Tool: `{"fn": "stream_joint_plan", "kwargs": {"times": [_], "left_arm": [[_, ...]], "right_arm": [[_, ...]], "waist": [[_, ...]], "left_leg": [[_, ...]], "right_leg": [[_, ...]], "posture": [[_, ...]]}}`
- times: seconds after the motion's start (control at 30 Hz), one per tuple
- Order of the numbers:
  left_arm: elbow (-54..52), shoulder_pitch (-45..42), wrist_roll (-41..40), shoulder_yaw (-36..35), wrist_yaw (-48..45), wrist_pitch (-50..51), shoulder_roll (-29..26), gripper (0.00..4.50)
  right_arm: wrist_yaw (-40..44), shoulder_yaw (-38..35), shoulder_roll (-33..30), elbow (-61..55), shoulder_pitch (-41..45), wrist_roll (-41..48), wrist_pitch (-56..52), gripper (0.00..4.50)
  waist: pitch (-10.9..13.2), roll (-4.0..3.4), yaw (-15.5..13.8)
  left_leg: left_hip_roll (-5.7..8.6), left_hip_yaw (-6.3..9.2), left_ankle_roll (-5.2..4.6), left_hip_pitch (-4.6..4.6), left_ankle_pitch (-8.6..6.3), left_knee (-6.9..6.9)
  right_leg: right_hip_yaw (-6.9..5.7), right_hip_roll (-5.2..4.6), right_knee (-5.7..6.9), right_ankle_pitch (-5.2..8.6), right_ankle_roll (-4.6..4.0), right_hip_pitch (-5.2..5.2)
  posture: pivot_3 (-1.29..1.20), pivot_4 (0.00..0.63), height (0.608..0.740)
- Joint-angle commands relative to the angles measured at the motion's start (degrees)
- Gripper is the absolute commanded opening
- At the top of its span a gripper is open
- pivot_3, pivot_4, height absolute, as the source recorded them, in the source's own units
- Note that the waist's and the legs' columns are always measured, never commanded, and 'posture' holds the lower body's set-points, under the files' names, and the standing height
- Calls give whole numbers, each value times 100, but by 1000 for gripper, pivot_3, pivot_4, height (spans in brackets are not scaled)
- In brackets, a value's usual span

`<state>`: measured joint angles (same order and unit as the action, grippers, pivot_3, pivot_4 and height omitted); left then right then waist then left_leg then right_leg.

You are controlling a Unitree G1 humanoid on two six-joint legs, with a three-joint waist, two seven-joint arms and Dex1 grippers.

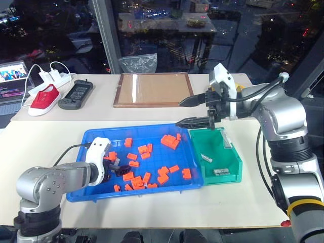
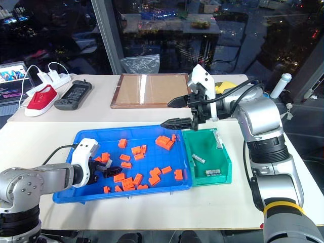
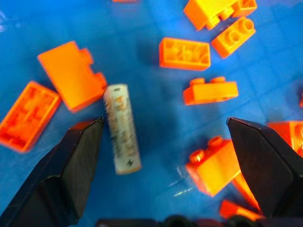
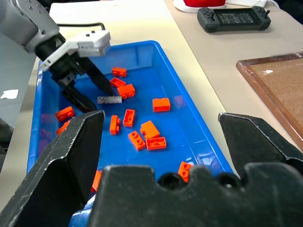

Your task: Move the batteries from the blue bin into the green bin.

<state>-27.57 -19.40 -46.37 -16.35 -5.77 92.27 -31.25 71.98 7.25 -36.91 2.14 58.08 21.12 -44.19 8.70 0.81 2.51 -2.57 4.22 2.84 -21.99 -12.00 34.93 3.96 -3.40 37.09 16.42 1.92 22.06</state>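
Observation:
One battery [image 3: 122, 128], a pale-wrapped cylinder, lies on the floor of the blue bin [image 1: 101, 147] among several orange blocks [image 1: 170, 142]. My left gripper [image 1: 119, 167] hangs low over the bin's near left part, open, with the battery just inside one finger [image 3: 75, 161] and not touching it. The right wrist view shows the same battery [image 4: 109, 100] between those fingers. My right gripper [image 1: 180, 113] is open and empty, held above the gap between the blue bin's far right corner and the green bin [image 1: 223, 178]. Two batteries [image 1: 206, 157] [image 1: 220, 171] lie in the green bin.
A wooden-framed board [image 1: 153, 89] lies behind the bins. At the far left are a red shoe [image 1: 44, 98], a game controller [image 1: 75, 94], a power strip [image 1: 50, 78] and a laptop [image 1: 12, 78]. A yellow dish [image 2: 228, 85] sits behind my right gripper.

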Motion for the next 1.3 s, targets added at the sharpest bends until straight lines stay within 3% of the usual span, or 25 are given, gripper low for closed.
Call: {"fn": "stream_joint_plan", "kwargs": {"times": [0.03,0.33,0.67,0.83,0.97,1.07,1.2,1.3], "left_arm": [[166,-17,392,221,-60,-25,-307,3836],[279,-36,714,750,-511,-328,-542,655],[259,-574,915,1369,-1277,-930,-1184,655],[-103,-1019,336,1367,-2176,-1256,-1199,655],[-50,-1379,335,1990,-3000,-1751,-1471,655],[477,-1830,783,2702,-3434,-2251,-1526,655],[1087,-2258,1038,3220,-3852,-2717,-1137,655],[1851,-2657,1783,4033,-4252,-3528,-836,655]], "right_arm": [[-91,-113,-115,-175,97,73,47,4500],[-192,-118,-255,-266,36,127,-15,4500],[-265,-133,-329,-365,-45,187,-58,4500],[-261,-142,-392,-424,-74,213,-85,4500],[-307,-168,-509,-474,-81,316,-481,4500],[-371,-239,-729,-664,-226,347,-581,4500],[-549,-385,-893,-836,-359,429,-721,4500],[-680,-490,-998,-1030,-510,472,-843,4500]], "waist": [[0,0,16],[0,0,-3],[0,0,14],[0,1,-6],[0,1,-7],[0,1,-25],[0,1,-21],[0,1,-26]], "left_leg": [[0,0,0,1,0,-1],[1,0,0,4,0,-2],[1,0,0,1,0,-3],[2,0,0,-5,0,-2],[2,0,1,-6,0,-3],[2,0,1,-5,1,-2],[5,-1,0,-8,1,0],[5,0,-1,-8,1,1]], "right_leg": [[0,0,0,0,0,0],[1,0,0,0,0,-2],[1,0,-2,1,1,0],[0,0,-7,1,1,-1],[0,0,-8,2,2,0],[0,0,-8,2,3,-2],[1,0,-11,3,5,-2],[1,1,-9,3,6,-2]], "posture": [[0,150,740],[0,150,740],[0,150,740],[0,150,740],[0,150,740],[0,150,740],[0,150,740],[0,150,740]]}}
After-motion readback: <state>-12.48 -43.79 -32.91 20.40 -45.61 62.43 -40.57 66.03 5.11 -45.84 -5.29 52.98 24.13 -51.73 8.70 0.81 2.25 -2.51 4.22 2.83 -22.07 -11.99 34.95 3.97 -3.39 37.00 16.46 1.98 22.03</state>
